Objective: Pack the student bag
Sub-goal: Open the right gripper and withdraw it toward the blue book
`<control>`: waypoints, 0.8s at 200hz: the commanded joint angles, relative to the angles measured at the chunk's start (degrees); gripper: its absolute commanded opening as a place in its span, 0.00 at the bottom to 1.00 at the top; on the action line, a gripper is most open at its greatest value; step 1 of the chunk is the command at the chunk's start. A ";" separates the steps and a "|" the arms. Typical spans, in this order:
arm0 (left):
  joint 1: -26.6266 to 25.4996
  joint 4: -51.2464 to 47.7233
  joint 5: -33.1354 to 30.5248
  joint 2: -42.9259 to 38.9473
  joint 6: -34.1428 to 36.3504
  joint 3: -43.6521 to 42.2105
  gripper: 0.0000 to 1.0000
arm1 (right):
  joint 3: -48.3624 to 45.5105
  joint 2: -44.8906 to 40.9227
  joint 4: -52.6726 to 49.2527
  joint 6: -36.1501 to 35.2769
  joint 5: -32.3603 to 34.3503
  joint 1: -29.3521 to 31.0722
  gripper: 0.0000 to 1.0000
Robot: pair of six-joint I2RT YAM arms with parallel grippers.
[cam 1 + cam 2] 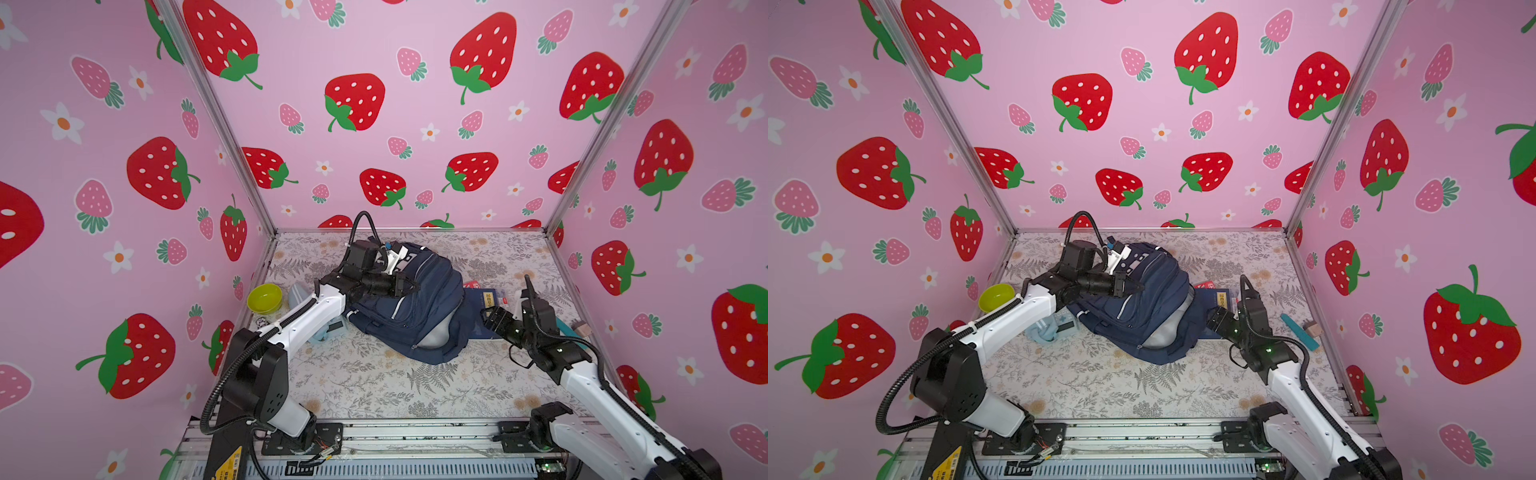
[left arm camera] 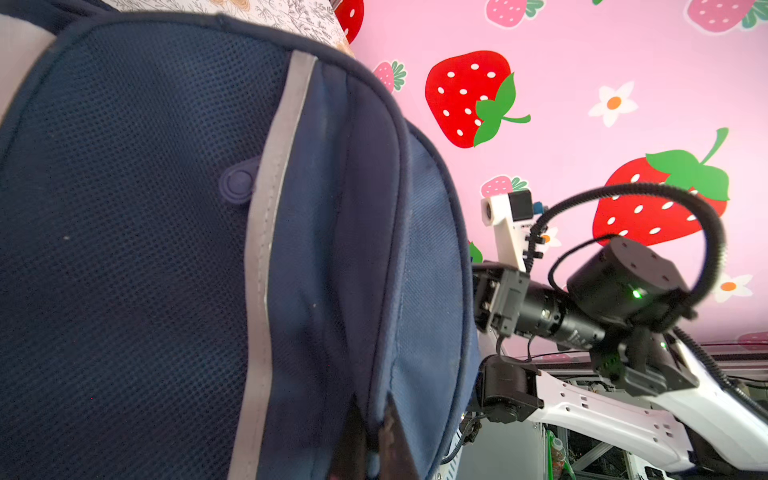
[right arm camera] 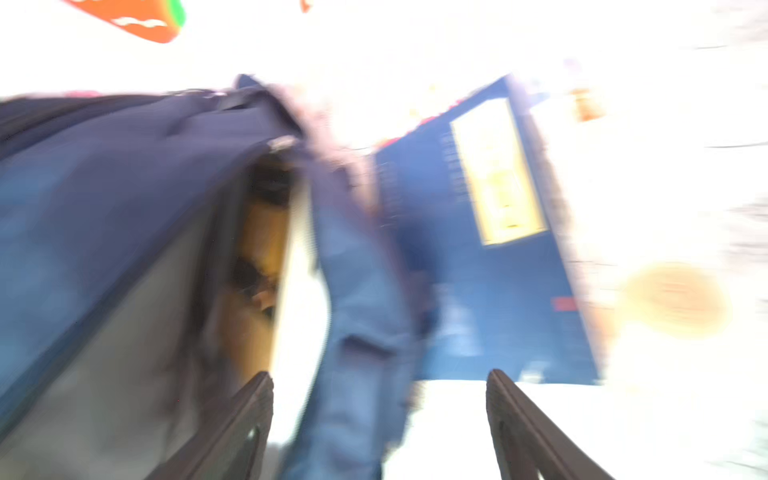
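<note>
On the floral tabletop [image 1: 374,386] my left gripper [image 1: 409,284] pinches the student bag [image 1: 428,299] open, right gripper [image 3: 379,375] spread wide and empty, blue book [image 3: 490,299] not packed yet.

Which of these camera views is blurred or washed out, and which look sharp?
Right wrist view: motion-blurred and overexposed, tabletop blown white, student bag and blue book smeared. Left wrist view: sharp on the bag's mesh. Both top views: crisp, evenly lit, some wide-angle stretching at the edges.

Left pincer [image 1: 412,286] clamped shut, right pincer [image 3: 379,376] spread wide.
</note>
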 commanded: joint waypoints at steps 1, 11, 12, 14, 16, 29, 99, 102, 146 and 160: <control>0.69 4.73 2.85 -3.07 0.50 -0.65 0.00 | 3.40 6.09 -4.47 -9.54 -4.57 -4.46 0.80; 0.78 4.05 2.78 -2.69 0.73 -1.18 0.00 | 4.87 9.63 -4.79 -11.92 -3.85 -5.72 0.80; 0.78 4.01 2.76 -2.64 0.77 -1.23 0.00 | 4.90 9.93 -4.81 -12.11 -3.72 -5.86 0.79; 0.77 3.84 2.74 -2.52 0.81 -1.27 0.00 | 5.17 10.59 -4.82 -12.35 -3.29 -6.12 0.79; 0.84 3.69 2.73 -2.40 0.82 -1.34 0.00 | 5.26 11.04 -4.78 -12.57 -3.07 -6.38 0.79; 0.93 2.32 2.52 -1.54 1.18 -1.50 0.00 | 5.13 14.94 -3.29 -14.36 -4.63 -9.09 0.74; 0.93 -5.08 -1.72 -1.09 4.04 -2.10 0.00 | 5.03 26.41 3.39 -19.48 -15.67 -12.43 0.58; 0.87 -5.15 -1.94 -1.10 4.10 -2.20 0.00 | 4.89 26.66 3.52 -19.49 -15.59 -12.42 0.58; 0.86 -4.60 -2.08 0.18 2.97 -3.85 0.00 | 4.85 29.28 5.15 -19.67 -16.64 -12.55 0.27; 0.91 -4.68 -2.10 0.37 2.67 -3.60 0.00 | 4.47 28.92 5.03 -19.50 -16.46 -12.58 0.13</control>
